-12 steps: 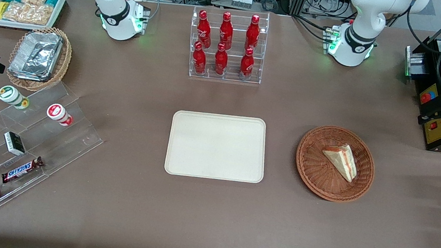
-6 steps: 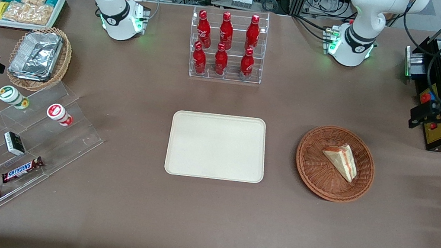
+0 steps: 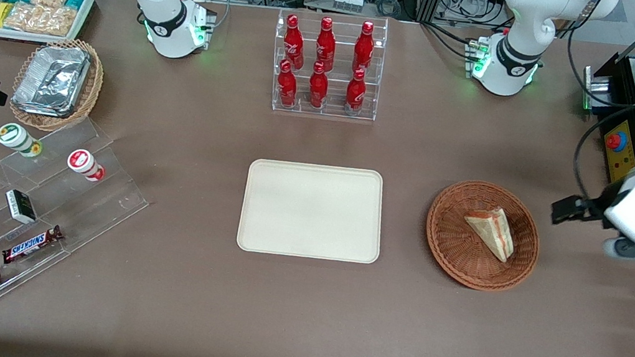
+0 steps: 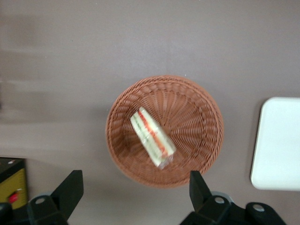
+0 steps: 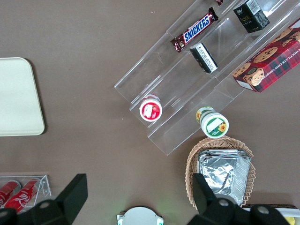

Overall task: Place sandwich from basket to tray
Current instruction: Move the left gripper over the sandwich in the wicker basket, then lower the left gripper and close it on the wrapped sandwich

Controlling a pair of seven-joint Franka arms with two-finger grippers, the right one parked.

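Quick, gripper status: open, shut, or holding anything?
Gripper: open and empty, hovering above the table beside the basket; the sandwich lies in the basket, untouched.

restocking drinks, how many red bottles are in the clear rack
6, in the clear rack: three on the upper tier, three on the lower, nearer the camera. None look hidden.

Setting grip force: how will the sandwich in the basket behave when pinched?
The sandwich looks like soft bread, so it probably squashes easily. Its glossy wrap may be slippery. It seems light. The open end effector hangs beside the basket.
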